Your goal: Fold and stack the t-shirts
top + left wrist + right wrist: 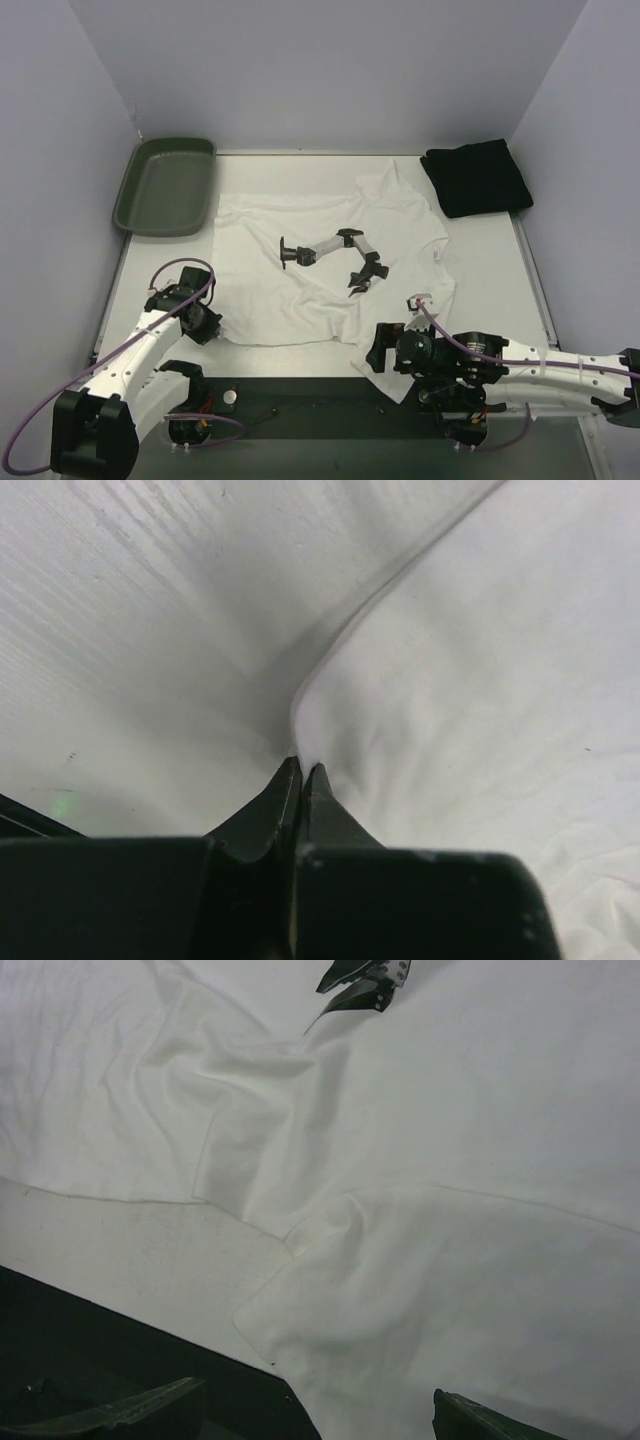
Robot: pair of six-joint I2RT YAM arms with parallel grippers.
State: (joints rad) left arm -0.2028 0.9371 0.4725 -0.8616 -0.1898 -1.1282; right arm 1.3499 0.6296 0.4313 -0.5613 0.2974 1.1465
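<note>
R gripper (pixel 300 1410) tips cut off, jaws apart, dark shape (pixel 322 247) on white shirt (pixel 270 290) unclear, L gripper (pixel 302 772) clamped on its near-left edge, black shirt (pixel 478 178) far-right, tray (pixel 165 185) far-left

The rumpled plain white cloth t-shirt (pixel 400 1160) lies on the pale desk (pixel 120 1250), its near corner between the right gripper's (pixel 315 1392) wide-apart fingers. A black shape (pixel 360 985) marks its top.

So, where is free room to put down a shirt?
Bare table lies right of the white t-shirt, nearer than the black t-shirt; a strip runs behind the white one, right of the tray. The left arm and right arm crowd the near edge.
</note>
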